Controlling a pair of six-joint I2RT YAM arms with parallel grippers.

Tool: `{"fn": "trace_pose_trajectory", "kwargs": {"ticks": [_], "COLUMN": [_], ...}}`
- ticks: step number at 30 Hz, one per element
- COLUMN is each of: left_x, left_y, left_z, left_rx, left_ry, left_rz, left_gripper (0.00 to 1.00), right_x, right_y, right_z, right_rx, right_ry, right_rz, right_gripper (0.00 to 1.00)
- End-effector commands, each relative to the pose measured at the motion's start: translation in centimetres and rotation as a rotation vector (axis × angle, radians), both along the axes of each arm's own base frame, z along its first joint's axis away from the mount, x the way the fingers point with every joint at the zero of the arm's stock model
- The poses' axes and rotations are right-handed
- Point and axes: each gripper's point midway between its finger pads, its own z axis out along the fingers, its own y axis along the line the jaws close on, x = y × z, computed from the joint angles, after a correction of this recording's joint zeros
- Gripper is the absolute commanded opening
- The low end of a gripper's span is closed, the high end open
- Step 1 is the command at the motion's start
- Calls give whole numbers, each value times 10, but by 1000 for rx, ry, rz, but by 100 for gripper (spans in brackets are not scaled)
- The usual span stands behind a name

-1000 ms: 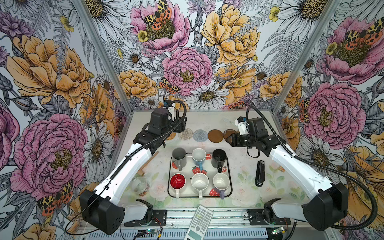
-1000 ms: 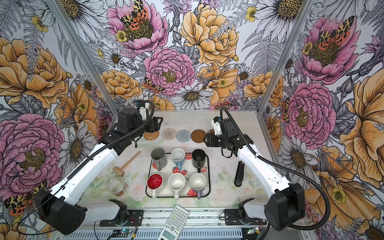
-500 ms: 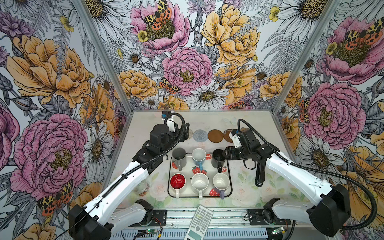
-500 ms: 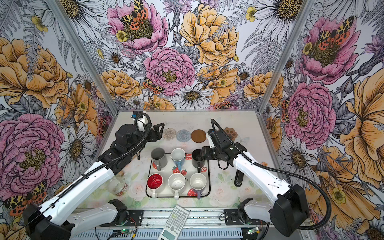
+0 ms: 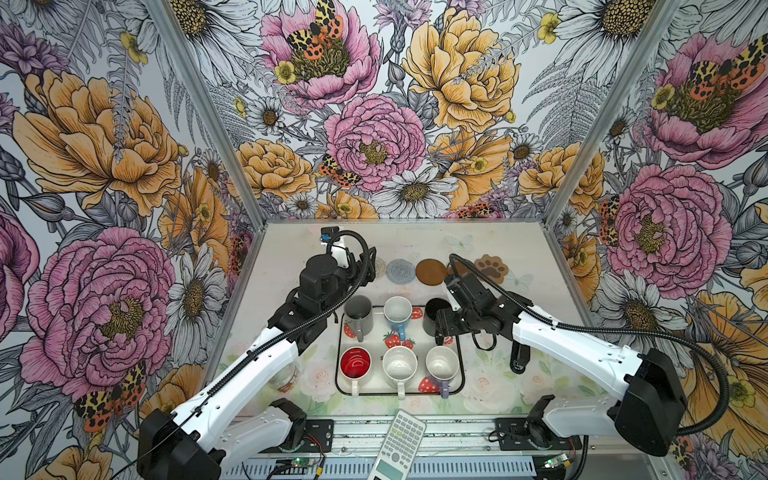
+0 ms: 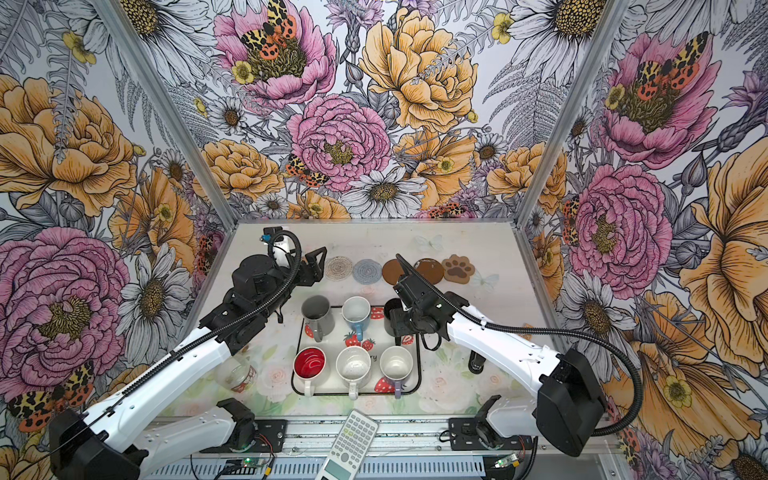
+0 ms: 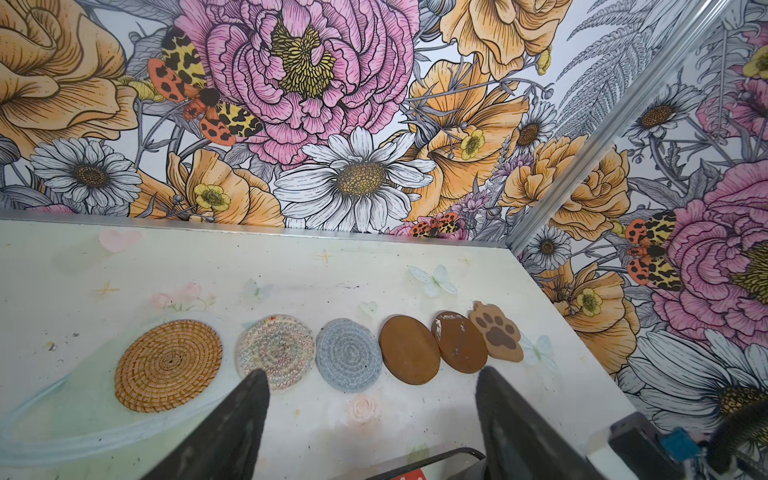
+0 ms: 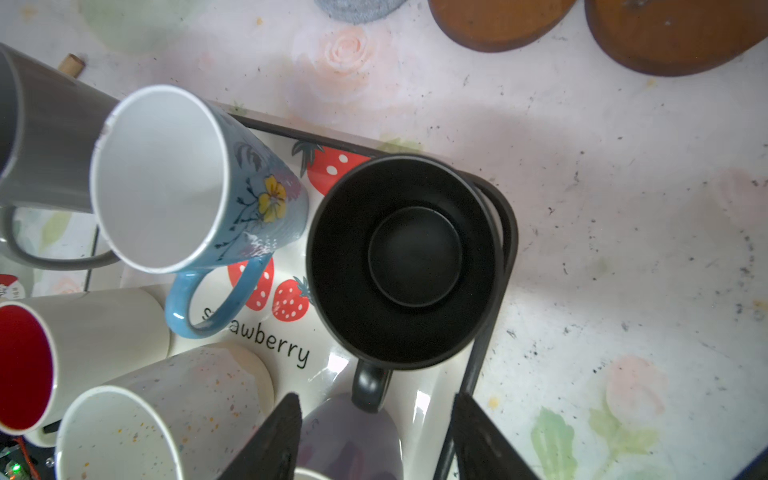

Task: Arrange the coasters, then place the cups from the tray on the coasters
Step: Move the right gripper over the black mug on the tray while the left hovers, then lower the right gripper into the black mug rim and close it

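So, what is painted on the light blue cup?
The light blue cup has a yellow flower with dark stems; best in the right wrist view.

Only legible txt: "strawberry" on tray [image 8: 328,365].

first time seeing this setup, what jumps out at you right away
The walls on all sides hit first, covered in huge pink and orange flowers. In the middle of the table sits a strawberry-print tray holding six mugs, the red-lined mug brightest at its front left corner. Beyond it six coasters lie in a row, ending with a paw-shaped coaster on the right.
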Motion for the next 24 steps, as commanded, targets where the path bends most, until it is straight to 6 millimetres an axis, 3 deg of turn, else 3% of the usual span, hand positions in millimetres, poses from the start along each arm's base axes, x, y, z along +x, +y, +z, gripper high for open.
{"fn": "trace_pose_trajectory", "kwargs": {"ticks": [1,24], "left_x": [0,9], "left_y": [0,-15], "left_z": [5,-6], "left_rx": [-18,-12], "left_ry": [-23,-2], "left_rz": [13,-33], "left_gripper": [80,80], "right_x": [3,7], "right_y": [-6,9], "right_z": [-11,-56], "right_rx": [-48,-118], "right_ry": [-2,58], "right_rz": [-44,-29], "right_gripper": [59,49]}}
